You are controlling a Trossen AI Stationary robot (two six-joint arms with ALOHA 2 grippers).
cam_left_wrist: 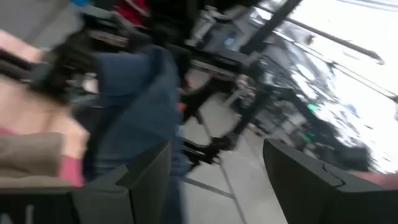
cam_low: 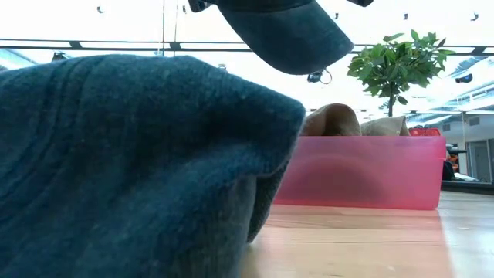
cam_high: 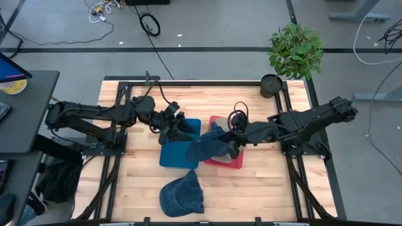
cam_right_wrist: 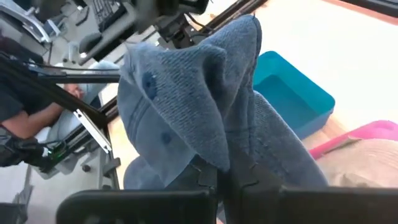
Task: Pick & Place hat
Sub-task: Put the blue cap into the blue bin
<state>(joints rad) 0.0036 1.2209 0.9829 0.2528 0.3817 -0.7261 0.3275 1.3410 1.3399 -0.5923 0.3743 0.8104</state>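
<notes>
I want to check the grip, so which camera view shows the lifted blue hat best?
The right wrist view: the blue hat fills it, pinched in the shut right gripper. The high view shows it small between the blue bin and pink bin. The low view shows only its brim, the left wrist view a blur.

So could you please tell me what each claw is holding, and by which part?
The right claw is shut on the blue hat, pinching a fold of its fabric. The left claw is open, holding nothing.
</notes>
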